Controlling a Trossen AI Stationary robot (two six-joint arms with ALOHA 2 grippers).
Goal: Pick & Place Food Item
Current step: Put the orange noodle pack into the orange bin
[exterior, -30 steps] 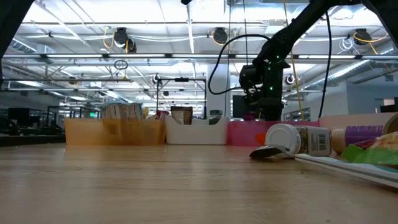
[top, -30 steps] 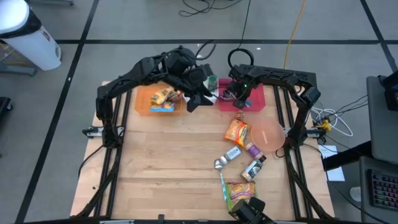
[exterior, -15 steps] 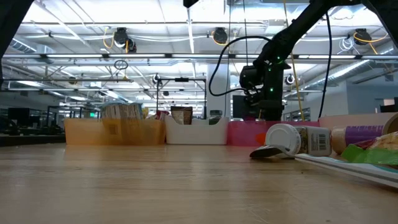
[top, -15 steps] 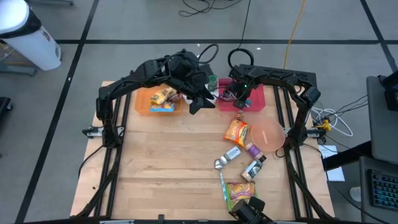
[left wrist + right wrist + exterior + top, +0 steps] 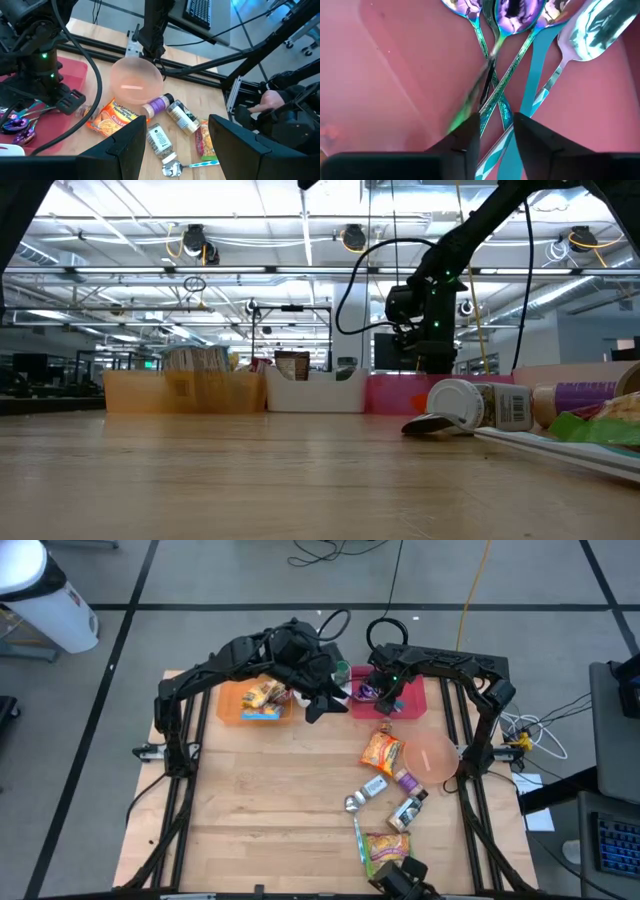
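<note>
Right gripper (image 5: 495,132), fingers slightly parted, empty, low inside red tray (image 5: 380,90) above spoons (image 5: 512,30), wall close beside.

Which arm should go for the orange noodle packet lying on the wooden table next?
Probably the right. The right gripper hangs over the pink tray, just beyond the orange noodle packet. The left gripper sits farther off, beside the orange bin.
</note>
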